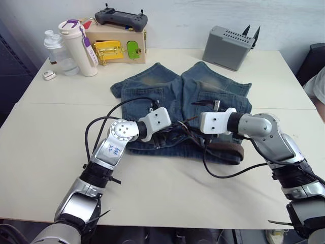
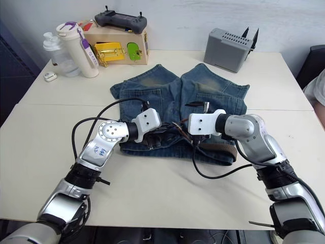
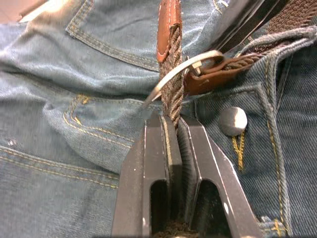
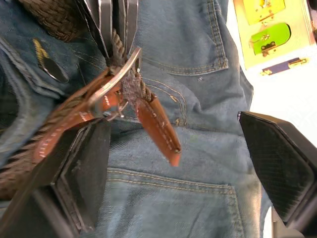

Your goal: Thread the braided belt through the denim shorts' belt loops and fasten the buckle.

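The denim shorts (image 1: 167, 86) lie flat mid-table, waistband toward me. The braided belt (image 1: 226, 150) runs along that waistband. In the left wrist view my left gripper (image 3: 171, 121) is shut on the braided strap (image 3: 172, 84), just short of the silver buckle (image 3: 198, 59). The strap passes through the buckle's frame, and its tan leather tip (image 3: 168, 25) sticks out beyond. My right gripper (image 4: 173, 129) is open, its fingers (image 4: 84, 168) wide apart on either side of the buckle (image 4: 121, 74) and the hanging tip (image 4: 158, 129). A metal button (image 3: 233, 120) sits beside the buckle. Belt loops are not clearly visible.
At the table's (image 1: 152, 188) far left stand two bottles (image 1: 78, 48) and a wooden latch box (image 1: 119, 46) with a black controller (image 1: 122, 19) on top. A grey box (image 1: 228, 47) sits far right. A person's sleeve (image 1: 319, 86) shows at the right edge.
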